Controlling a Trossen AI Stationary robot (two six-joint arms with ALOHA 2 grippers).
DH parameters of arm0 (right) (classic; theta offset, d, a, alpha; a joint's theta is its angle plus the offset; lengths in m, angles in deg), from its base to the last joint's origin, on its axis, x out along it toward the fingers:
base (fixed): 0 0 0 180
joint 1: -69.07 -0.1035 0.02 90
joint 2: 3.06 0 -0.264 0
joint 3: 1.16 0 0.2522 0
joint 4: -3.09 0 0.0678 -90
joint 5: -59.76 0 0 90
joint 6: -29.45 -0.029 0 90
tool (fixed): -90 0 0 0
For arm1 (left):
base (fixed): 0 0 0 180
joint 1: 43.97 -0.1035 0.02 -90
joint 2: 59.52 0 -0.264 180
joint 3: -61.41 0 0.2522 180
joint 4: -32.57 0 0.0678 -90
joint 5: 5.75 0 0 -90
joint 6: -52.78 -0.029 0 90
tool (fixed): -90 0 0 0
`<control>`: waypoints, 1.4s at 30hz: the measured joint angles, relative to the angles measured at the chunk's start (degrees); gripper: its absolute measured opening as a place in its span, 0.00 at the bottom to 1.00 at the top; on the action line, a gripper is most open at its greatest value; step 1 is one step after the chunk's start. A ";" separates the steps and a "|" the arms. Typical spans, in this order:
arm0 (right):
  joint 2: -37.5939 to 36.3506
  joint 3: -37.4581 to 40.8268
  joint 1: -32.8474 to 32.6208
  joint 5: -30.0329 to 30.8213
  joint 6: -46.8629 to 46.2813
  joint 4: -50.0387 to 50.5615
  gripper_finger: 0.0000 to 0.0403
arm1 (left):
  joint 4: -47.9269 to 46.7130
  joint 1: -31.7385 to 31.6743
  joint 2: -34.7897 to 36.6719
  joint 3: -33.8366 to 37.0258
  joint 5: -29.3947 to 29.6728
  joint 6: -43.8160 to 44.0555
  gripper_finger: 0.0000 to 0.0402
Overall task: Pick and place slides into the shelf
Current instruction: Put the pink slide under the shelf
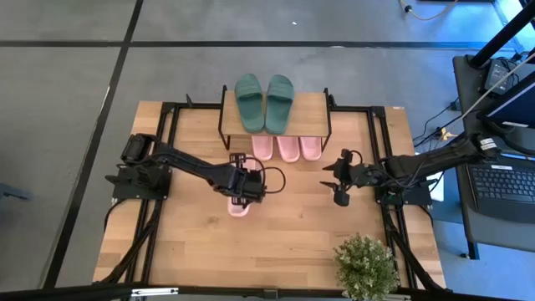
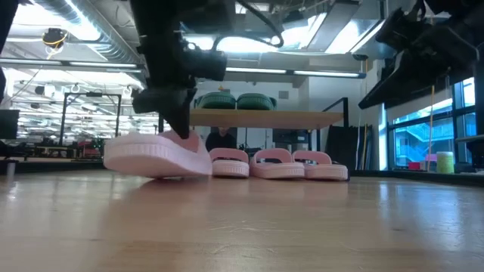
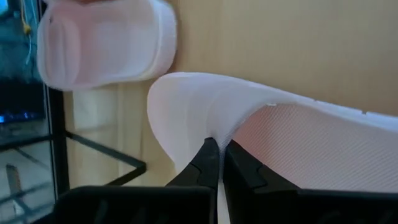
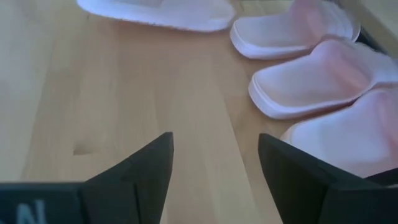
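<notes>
Risk of slip: left gripper (image 1: pixel 247 186), in front of the shelf (image 1: pixel 309 104), pinched shut on thin strap of last pink slide (image 2: pixel 157 156); heel could drag on table (image 1: pixel 192 242), twist free. Could knock three pink slides (image 1: pixel 287 148) parked under shelf. Green pair (image 1: pixel 264 102) on top. Right gripper (image 1: pixel 338 177) idle beside shelf front, jaws wide, empty. Held slide's toe shows past gripper; free slot under shelf hard to judge.

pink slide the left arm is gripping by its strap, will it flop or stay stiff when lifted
The pink slide probably holds its shape: its strap arches up without sagging where the left gripper has its jaws shut on it. The thick, foam-looking sole suggests it is light. Held by the strap alone, it may tilt or swing.
</notes>
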 joint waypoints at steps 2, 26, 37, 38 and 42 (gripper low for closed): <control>1.08 0.00 -0.01 -0.01 -0.87 0.04 0.59 | -0.14 -0.81 0.00 0.04 -0.80 1.46 0.00; 2.32 0.00 -0.02 0.02 -0.89 -1.18 0.59 | 0.54 -10.09 0.00 0.04 1.36 -1.35 0.01; 2.32 0.00 -0.02 0.02 -1.13 -1.15 0.59 | 1.15 -14.27 0.09 0.01 1.00 -1.37 0.08; 2.32 0.00 -0.01 0.02 -1.13 -1.14 0.59 | 1.15 -14.31 0.09 0.01 1.04 -1.39 0.08; 2.32 0.00 -0.01 0.02 -1.13 -1.13 0.59 | 1.13 -14.30 0.09 0.01 0.10 -3.01 0.09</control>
